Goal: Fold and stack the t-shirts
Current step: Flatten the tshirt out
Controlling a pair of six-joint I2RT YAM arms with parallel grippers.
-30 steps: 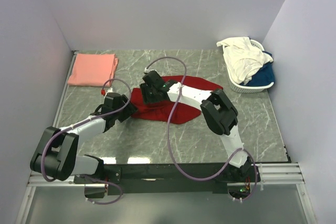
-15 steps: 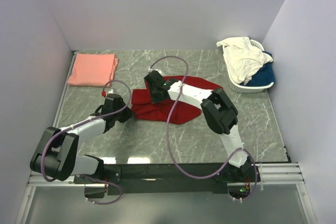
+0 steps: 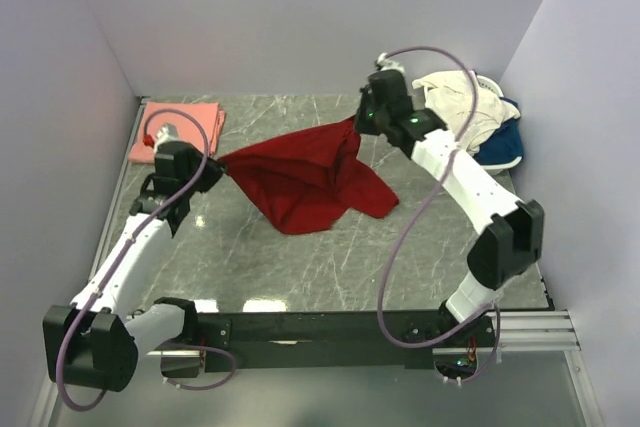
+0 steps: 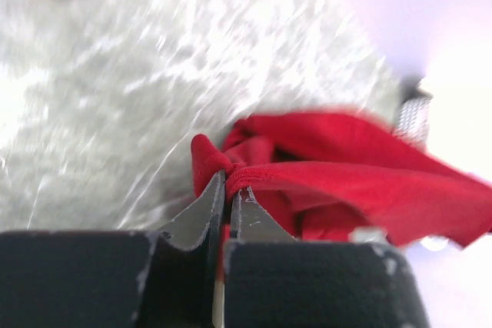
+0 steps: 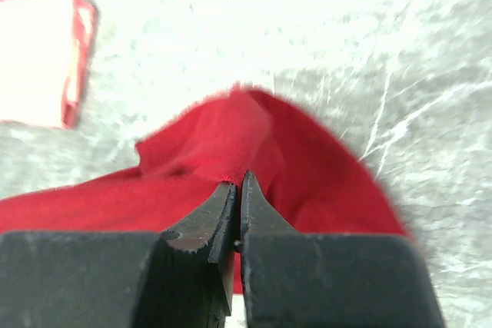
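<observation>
Both claws are pinched tight on cloth! The left gripper has the left corner of the red t-shirt nipped between closed jaws. The right gripper clamps the far right corner just as firmly. The shirt stretches between them over the middle of the marble table, its near part sagging toward the tabletop. Far left, the salmon pink t-shirt lies folded flat. Far right, a cream-white t-shirt spills over a blue t-shirt.
</observation>
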